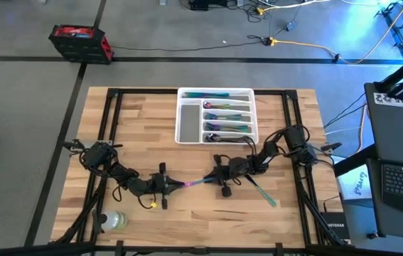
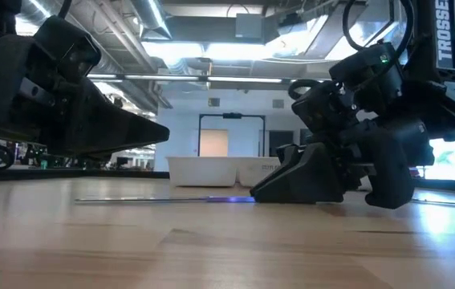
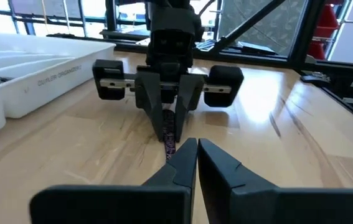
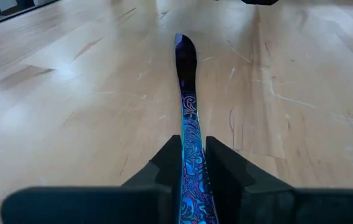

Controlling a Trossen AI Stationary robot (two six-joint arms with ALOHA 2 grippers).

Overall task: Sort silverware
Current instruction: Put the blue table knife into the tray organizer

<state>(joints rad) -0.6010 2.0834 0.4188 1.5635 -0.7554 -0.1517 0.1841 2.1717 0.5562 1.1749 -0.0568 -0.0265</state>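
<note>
A: Start wide, here's the table [image 1: 187, 220], white tray [image 1: 187, 122] at the far middle with silverware already in its slots. Left arm comes in from the left, right arm from the right, and they meet near the front centre.

B: And between them, one knife [image 1: 200, 183] lying flat on the wood, long axis running left to right.

A: Right gripper [image 4: 192, 163] sits at the knife's right end, fingers pinched on the patterned handle, blade pointing away toward the left arm.

B: Left gripper [image 3: 196, 152]? Clenched on nothing, tips just at the blade end.

A: So the right arm owns this one. Tray lies far of the knife, slightly right, so I reckon the lift swings that way.

B: One more piece [image 1: 261, 192] lies loose just right of the right gripper.
</note>
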